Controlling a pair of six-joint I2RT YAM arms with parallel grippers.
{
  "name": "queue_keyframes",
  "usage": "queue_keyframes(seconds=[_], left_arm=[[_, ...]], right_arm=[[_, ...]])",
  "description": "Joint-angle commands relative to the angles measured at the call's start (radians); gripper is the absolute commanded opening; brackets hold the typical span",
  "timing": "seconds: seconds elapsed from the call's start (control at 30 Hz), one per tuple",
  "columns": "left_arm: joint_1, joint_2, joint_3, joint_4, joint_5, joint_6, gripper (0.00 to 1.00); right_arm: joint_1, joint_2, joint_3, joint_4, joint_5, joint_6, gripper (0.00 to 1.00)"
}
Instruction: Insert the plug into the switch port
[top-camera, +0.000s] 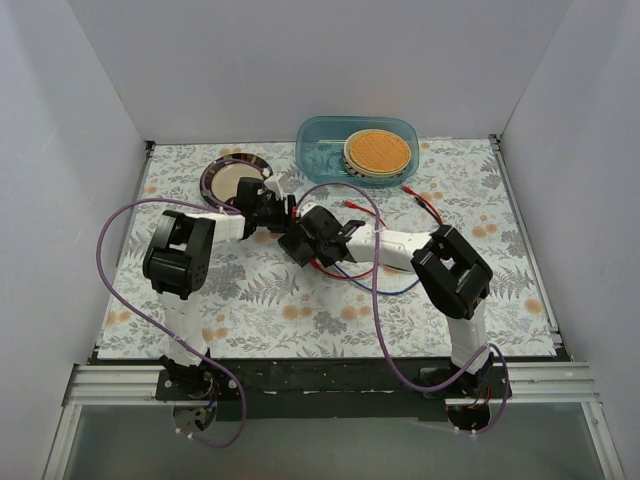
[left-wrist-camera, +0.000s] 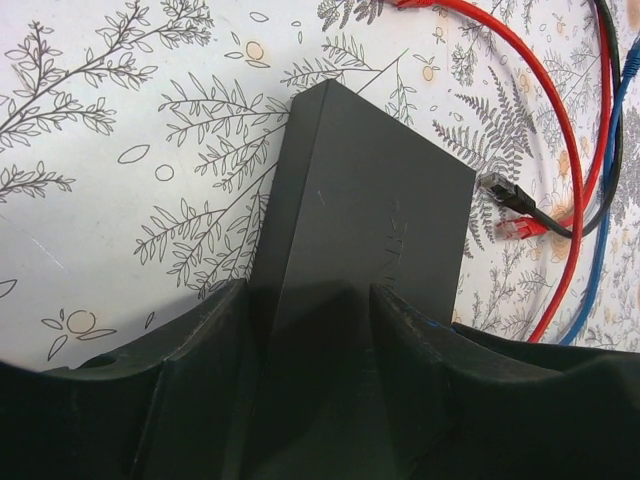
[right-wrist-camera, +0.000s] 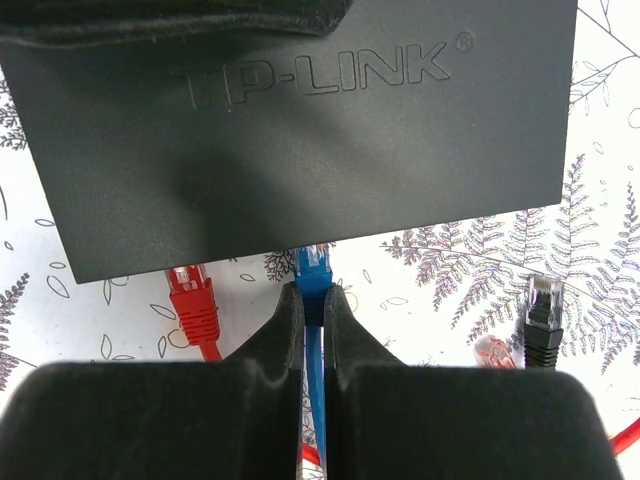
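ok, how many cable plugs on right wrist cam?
4: blue plug in the right gripper at the TP-Link switch edge; red plug left of it; black plug far right; reddish-clear plug beside that. Others may be hidden.

Switch box (right-wrist-camera: 300, 130): dark grey, matte, raised TP-LINK lettering in same grey. Blue plug (right-wrist-camera: 314, 268) on blue cable. Red plug (right-wrist-camera: 193, 305), black plug (right-wrist-camera: 541, 325), plus clear reddish plug (right-wrist-camera: 492, 352). Left claw (left-wrist-camera: 310, 300) & right claw (right-wrist-camera: 314, 305): black. Bench (top-camera: 300, 320) cover: white w/ grey fern print, orange blossoms. Tub (top-camera: 310, 135): translucent blue-green; disc (top-camera: 378, 151) in it orange-tan. Plate (top-camera: 207, 180): dark shiny rim, beige centre. Arm leads (top-camera: 101, 245): purple.
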Motion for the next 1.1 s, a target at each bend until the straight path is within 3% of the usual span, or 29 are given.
queue_keyframes(seconds=[0.0, 0.53, 1.07], left_arm=[[-0.106, 0.018, -0.043, -0.098, 0.201, -0.025, 0.49], [-0.177, -0.008, -0.117, -0.084, 0.203, -0.057, 0.48], [-0.201, -0.139, -0.272, 0.011, 0.189, -0.126, 0.49]], right_arm=[[0.0, -0.051, -0.024, 0.263, -0.025, -0.004, 0.01], [-0.005, -0.083, -0.038, 0.402, -0.028, -0.021, 0.01], [-0.006, -0.066, -0.011, 0.402, -0.059, -0.004, 0.01]])
